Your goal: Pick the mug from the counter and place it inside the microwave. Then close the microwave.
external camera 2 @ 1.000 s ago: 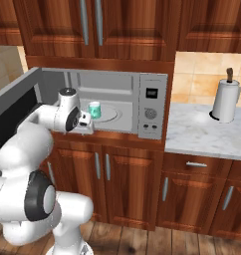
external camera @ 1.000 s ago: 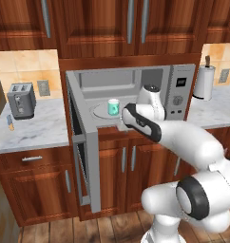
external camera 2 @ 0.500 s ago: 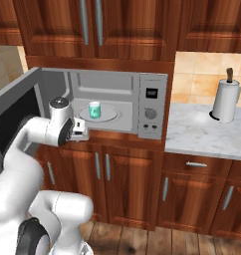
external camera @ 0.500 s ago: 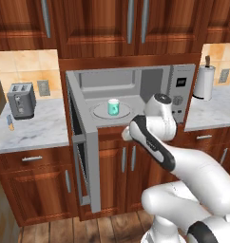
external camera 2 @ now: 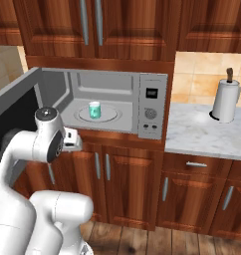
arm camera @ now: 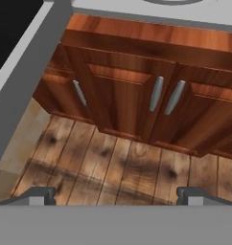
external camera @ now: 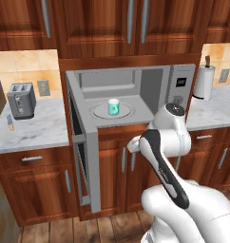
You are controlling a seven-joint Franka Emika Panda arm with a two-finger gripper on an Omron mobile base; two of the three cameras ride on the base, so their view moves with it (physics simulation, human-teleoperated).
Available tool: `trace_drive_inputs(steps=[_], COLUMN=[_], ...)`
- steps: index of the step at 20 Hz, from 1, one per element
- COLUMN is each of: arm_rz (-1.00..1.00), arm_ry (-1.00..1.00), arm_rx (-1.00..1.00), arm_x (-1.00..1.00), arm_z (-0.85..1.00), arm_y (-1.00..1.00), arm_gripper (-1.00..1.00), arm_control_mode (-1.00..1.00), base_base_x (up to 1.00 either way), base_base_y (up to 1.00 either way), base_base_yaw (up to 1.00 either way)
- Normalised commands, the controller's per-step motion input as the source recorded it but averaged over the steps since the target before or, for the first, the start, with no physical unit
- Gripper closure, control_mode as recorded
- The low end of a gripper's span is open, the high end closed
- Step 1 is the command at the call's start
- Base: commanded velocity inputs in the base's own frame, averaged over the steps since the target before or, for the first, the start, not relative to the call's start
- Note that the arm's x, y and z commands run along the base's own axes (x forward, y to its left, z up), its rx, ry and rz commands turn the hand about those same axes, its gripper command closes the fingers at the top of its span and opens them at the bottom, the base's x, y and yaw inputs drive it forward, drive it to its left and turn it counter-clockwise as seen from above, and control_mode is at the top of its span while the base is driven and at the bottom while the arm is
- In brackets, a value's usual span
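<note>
Arm pulled back from microwave [external camera: 136,99] cavity; gripper [arm camera: 116,194] now lower, outside, facing floor, jaws wide apart, empty. One mug [external camera: 113,107] upright on turntable [external camera: 100,113] inside, apart from gripper. Door [external camera: 83,156] swung fully open to left. One toaster [external camera: 20,99] on left counter [external camera: 36,130], seen from left base; one paper-towel roll [external camera 2: 225,99] on right counter [external camera 2: 202,132]. Hand view adds cabinet doors [arm camera: 132,103] with three handles, plank floor [arm camera: 113,167], door edge at left. Free room in front of the cavity.
</note>
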Motion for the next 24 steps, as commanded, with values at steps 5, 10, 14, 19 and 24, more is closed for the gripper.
trace_drive_inputs(steps=[5, 10, 14, 19, 24], arm_rz=[0.0, 0.0, -0.01, -0.06, -0.06], arm_ry=[-0.03, -0.06, -0.07, -0.29, -0.47], arm_rx=[-0.02, -0.03, -0.03, -0.06, -0.11], arm_x=[-0.62, -0.62, -0.56, -0.61, -0.35], arm_z=[0.28, 0.33, 0.35, 0.09, 0.0], arm_y=[0.0, 0.0, 0.0, 0.06, 0.16], arm_gripper=[-1.0, -1.0, -1.0, -1.0, -1.0], arm_control_mode=[-1.0, -1.0, -1.0, -1.0, -1.0], base_base_x=[0.0, 0.0, 0.0, 0.0, 0.0], base_base_y=[0.0, 0.0, 0.0, 0.0, 0.0], base_base_yaw=[0.0, 0.0, 0.0, 0.0, 0.0])
